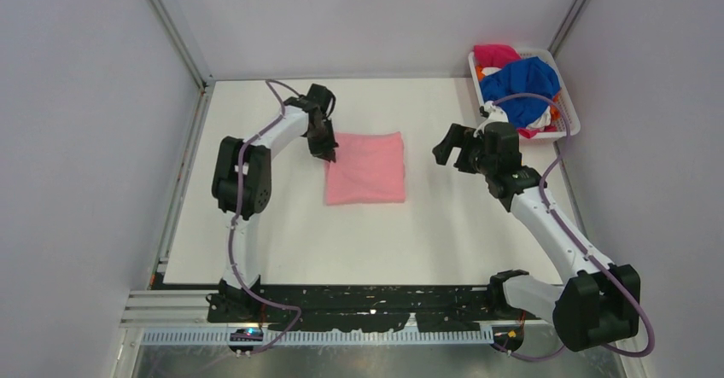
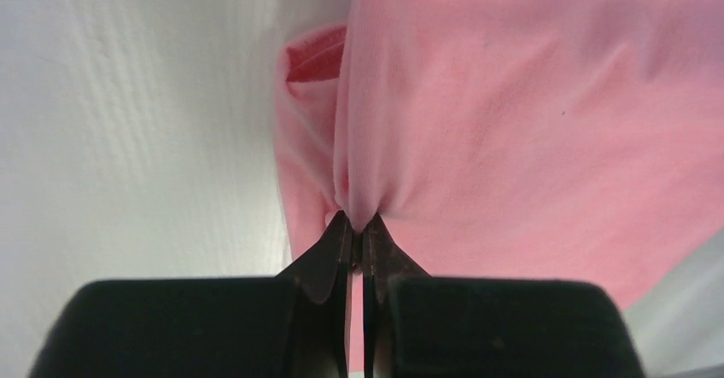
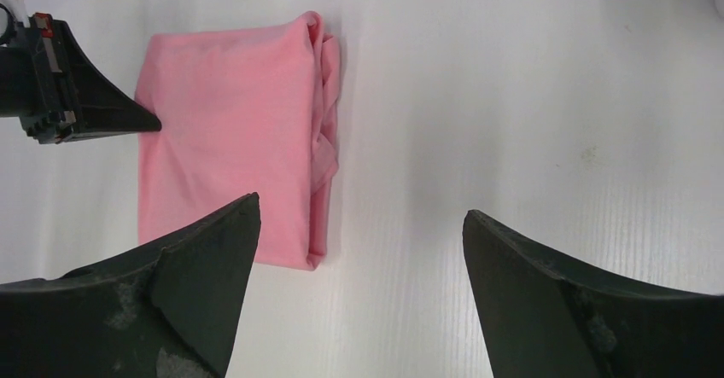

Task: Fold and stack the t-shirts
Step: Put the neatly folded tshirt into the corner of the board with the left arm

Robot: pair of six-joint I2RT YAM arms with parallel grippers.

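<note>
a white table point(image 1: 282, 241) fills the middle, its surface finely ribbed in the wrist views. a white mesh basket point(image 1: 570, 113) sits at its far right corner, close to the right wall point(image 1: 657, 139). pale grey walls close in the back point(image 1: 367, 20) and left point(image 1: 77, 156). metal posts point(image 1: 171, 24) run up the far corners. a black plate point(image 1: 376, 297) lines the near edge, with a silver rail point(image 1: 171, 310) at its left.

Your right claw point(image 3: 359, 207) hangs wide apart over the white surface point(image 3: 512, 96); the folded pink t-shirt point(image 3: 230, 130) lies ahead, the left claw point(image 3: 147, 123) at its edge.
</note>
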